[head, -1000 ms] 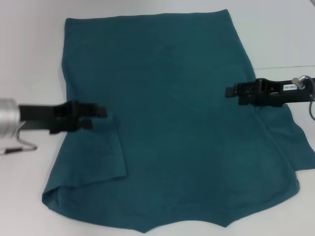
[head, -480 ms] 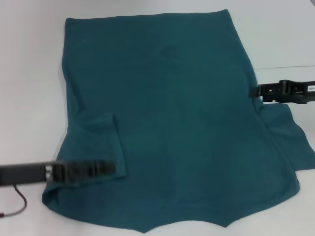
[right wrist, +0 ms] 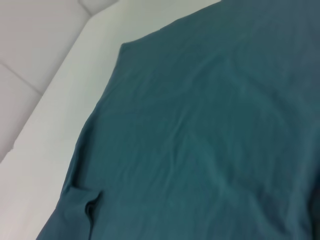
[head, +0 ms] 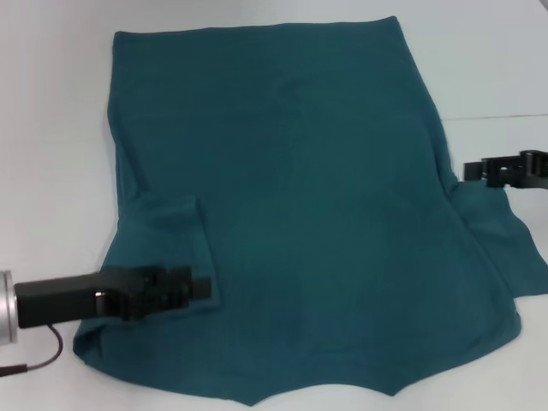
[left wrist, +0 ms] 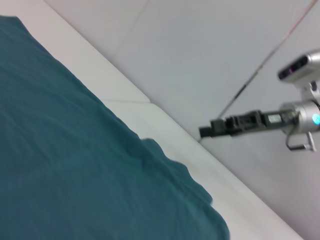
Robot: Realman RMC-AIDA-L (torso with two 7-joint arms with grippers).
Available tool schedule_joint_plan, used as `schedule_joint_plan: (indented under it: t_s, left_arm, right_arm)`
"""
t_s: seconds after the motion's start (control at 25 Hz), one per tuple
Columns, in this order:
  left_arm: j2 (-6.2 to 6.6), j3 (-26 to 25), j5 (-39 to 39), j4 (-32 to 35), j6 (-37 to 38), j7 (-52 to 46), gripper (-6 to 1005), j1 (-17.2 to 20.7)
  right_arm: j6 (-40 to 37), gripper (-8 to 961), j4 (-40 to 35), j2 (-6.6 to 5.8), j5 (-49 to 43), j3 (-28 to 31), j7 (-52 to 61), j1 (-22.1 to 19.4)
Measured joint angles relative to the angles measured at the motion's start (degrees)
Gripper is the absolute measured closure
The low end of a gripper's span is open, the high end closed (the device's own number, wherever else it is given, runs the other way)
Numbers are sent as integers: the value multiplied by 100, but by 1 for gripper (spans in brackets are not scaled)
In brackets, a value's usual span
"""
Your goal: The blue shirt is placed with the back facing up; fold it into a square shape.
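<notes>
A plain white counter (head: 51, 128) carries everything here, matte and smooth, with a faint seam running across it on the right side of the head view. The left wrist view shows more of the room: beyond the counter's edge lies a pale grey floor (left wrist: 210, 45) crossed by thin dark lines.

The blue shirt (head: 300, 214) lies spread flat over most of the counter, plain back up. Its left sleeve is folded inward over the body, while the right sleeve lies flat, sticking out to the side.

The left gripper (head: 199, 288) reaches in low from the left, over the near end of the folded sleeve; its fingers are partly open, and they pinch no cloth. The right gripper (head: 473, 170) hovers just beside the shirt's right edge, by the armpit, and its finger opening cannot be told.

Only the left wrist view shows the right arm's silver wrist with a blue light. The right wrist view shows just shirt, counter edge and floor.
</notes>
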Motion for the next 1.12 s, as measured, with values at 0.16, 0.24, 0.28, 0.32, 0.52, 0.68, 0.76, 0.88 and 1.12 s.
schedule_joint_plan:
  t_s: [0.16,0.24,0.28,0.32,0.52,0.68,0.76,0.88,1.12]
  left_arm:
    - [-1,-66,-195,-13,-139,-99,384,24]
    - [3,-79,-244,-10,-155,-155,384,24]
    - [15,-79,-269,-10,-189,-223,384,7]
    - [15,-79,-269,-10,-189,-223,384,7]
    - [8,-70,-273,-16,-250,-277,384,-20]
    - [-1,-74,-273,-17,-305,-328,385,-17]
    - [-3,-72,-273,-17,-332,-358,385,-13]
    - [-11,-71,-273,-17,-356,-363,385,-11]
    - [-25,-73,-273,-17,-365,-368,385,-11]
  right_arm:
    - [-282,286,-53,-94,-179,145,180,-111]
    - [-424,286,-187,-117,-487,275,434,-133]
    - [-461,286,-280,-121,-705,349,593,-135]
    - [-474,286,-357,-124,-914,416,743,-135]
    - [-163,285,-464,-116,-1620,686,1225,-141]
    - [203,285,-395,-85,-1731,698,1367,-182]
    - [315,285,-338,-75,-1749,699,1371,-184]
    - [511,286,-238,-27,-1754,684,1365,-176]
    - [936,286,110,19,-1764,561,1316,-83]
